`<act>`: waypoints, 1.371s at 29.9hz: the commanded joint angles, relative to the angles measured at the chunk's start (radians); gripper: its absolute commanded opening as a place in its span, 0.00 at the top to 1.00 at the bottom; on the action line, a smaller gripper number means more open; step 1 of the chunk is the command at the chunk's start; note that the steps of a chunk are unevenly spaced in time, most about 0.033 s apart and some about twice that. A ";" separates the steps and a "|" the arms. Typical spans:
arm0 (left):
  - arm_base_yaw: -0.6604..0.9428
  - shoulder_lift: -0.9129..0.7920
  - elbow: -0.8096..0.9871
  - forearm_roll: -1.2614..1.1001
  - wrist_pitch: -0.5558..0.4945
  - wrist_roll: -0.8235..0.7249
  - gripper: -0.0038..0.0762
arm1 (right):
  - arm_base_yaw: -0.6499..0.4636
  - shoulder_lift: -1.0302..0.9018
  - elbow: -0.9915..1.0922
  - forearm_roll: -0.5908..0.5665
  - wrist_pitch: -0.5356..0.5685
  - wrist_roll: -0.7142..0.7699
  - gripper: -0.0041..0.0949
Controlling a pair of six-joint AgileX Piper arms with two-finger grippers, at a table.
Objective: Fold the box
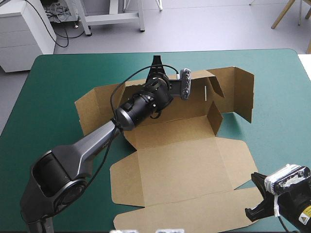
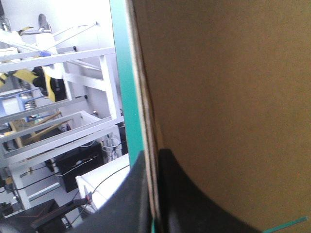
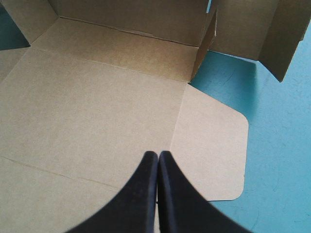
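Pinching the far wall by its edge, the left jaws hold it upright on the brown box, mid-counter; the right jaws, pressed together, hover near-right. Next, I judge: fold that wall inward.

One box, single brown cut sheet. Two grippers: left gripper, right gripper. One table, one teal-green cover.

1. Bright, even light from above; soft shadows hug the box's raised walls.
2. Ahead of the right gripper, a box wall shades the teal-green cover.
3. Beside the left gripper, the box looks dim.
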 commanded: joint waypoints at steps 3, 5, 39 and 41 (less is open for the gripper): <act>-0.072 -0.064 0.056 0.127 -0.060 -0.053 0.96 | -0.005 0.010 -0.024 0.014 -0.057 -0.011 0.98; -0.090 -0.080 0.091 0.150 -0.081 -0.094 0.96 | -0.005 0.010 -0.024 0.014 -0.057 -0.011 0.98; -0.151 -0.383 0.796 1.093 -0.371 -1.031 0.96 | -0.005 0.013 -0.024 -0.034 -0.187 0.026 0.96; -0.151 -0.383 0.796 1.089 -0.373 -1.031 0.96 | -0.005 0.027 -0.024 -0.055 -0.200 0.029 0.92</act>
